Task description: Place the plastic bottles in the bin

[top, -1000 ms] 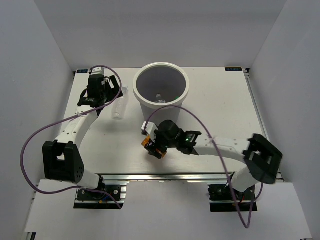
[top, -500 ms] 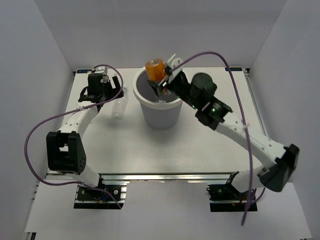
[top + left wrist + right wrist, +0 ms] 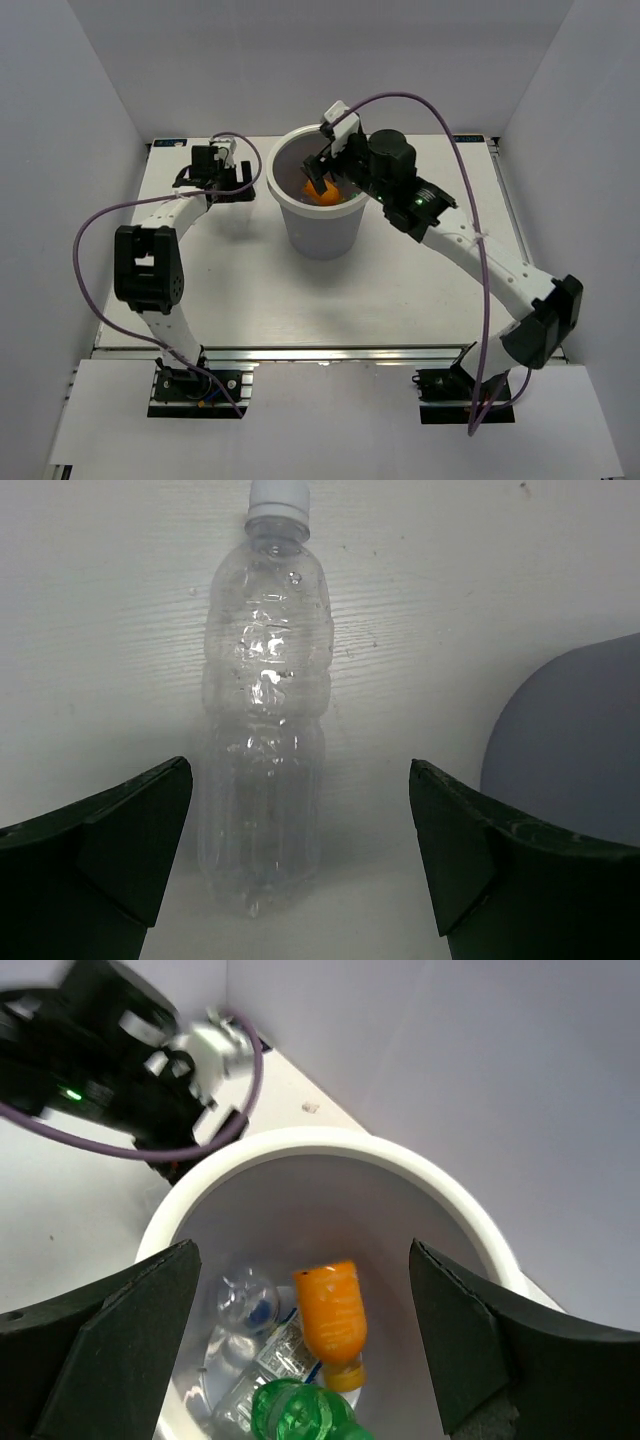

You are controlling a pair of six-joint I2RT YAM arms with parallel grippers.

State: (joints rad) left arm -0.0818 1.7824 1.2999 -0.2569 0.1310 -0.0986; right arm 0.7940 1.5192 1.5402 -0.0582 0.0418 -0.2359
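Overhead, the large round white plastic bin (image 3: 322,222) stands upright at the far middle of the white table (image 3: 430,240), with one arm on each side of it. The right gripper (image 3: 322,176) hangs over the bin's mouth; in its wrist view the right gripper (image 3: 300,1260) has its jaws wide apart with nothing between them, and the thick rolled rim of the bin (image 3: 330,1145) curves below. Inside lies the stubby orange plastic bottle (image 3: 335,1320), its long axis running up and down that view, broad base toward the top and narrow neck toward the bottom; overhead it shows as an orange patch (image 3: 322,192). Just beside its neck is the green plastic bottle (image 3: 300,1415), cut by the lower edge and seen nearly end-on. To the left of the orange one lies a heap of clear plastic bottles (image 3: 245,1305), with a spot of blue and a white-blue label; which way they point cannot be told. The left gripper (image 3: 222,180) is low over the table just left of the bin. Its wrist view shows the left gripper (image 3: 300,810) with jaws apart, one dark finger (image 3: 130,850) on each side of a clear plastic bottle with a white cap (image 3: 265,710), not touching it. This bottle lies flat on the table, long axis straight away from the gripper, cap at the far end, base between the fingers.
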